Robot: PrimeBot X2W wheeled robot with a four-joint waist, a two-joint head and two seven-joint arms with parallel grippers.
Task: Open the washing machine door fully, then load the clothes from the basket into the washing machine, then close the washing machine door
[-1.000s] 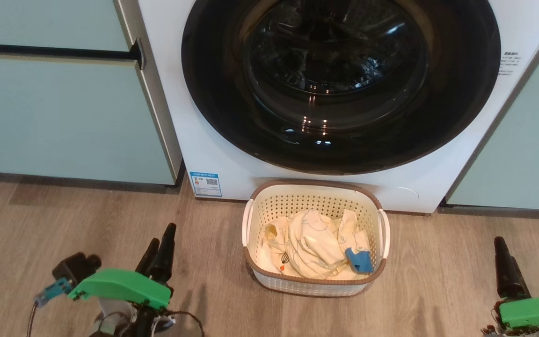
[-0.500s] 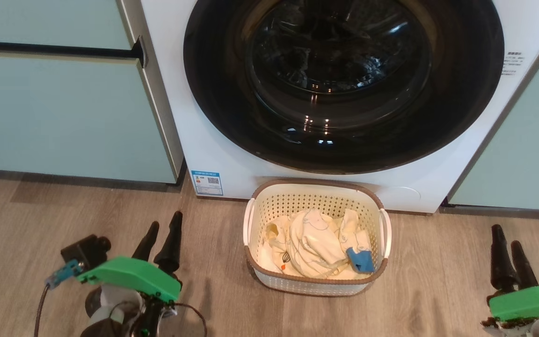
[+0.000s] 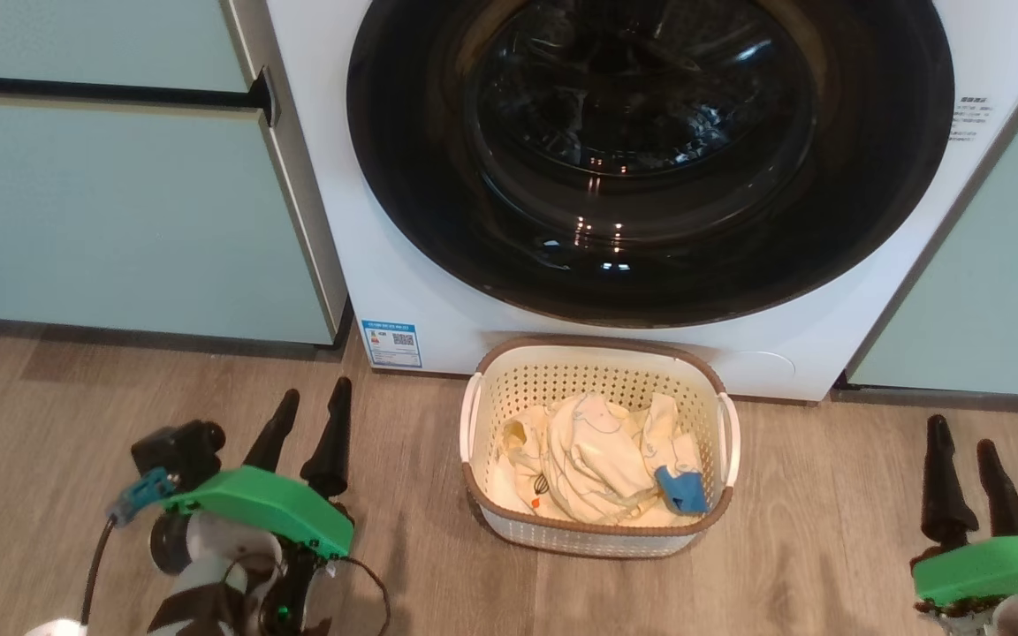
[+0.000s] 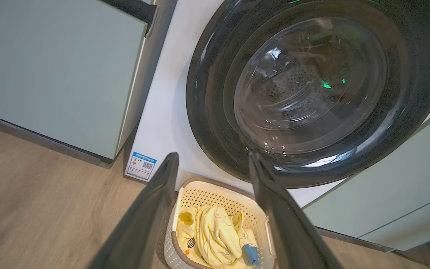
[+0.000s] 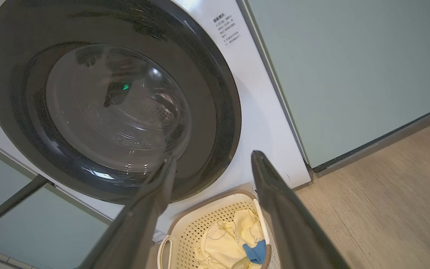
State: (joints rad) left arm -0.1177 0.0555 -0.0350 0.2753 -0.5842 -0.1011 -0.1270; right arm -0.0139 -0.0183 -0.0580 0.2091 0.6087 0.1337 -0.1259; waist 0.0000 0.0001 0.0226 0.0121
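The left gripper [image 3: 315, 389] and right gripper [image 3: 962, 433], spread wide and empty, are edging toward the white washing machine [image 3: 403, 283], whose glossy black-rimmed round door [image 3: 650, 291] is sitting shut, so opening is just starting, with the cream-yellow clothes [image 3: 593, 459] lying in the perforated cream plastic basket [image 3: 597, 343] before it.

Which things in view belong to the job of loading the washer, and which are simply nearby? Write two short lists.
Belong to the job:
washing machine; washing machine door, shut; basket; clothes in the basket; left tool and right tool, both open.

Simply nearby:
pale green cabinets; wooden floor.
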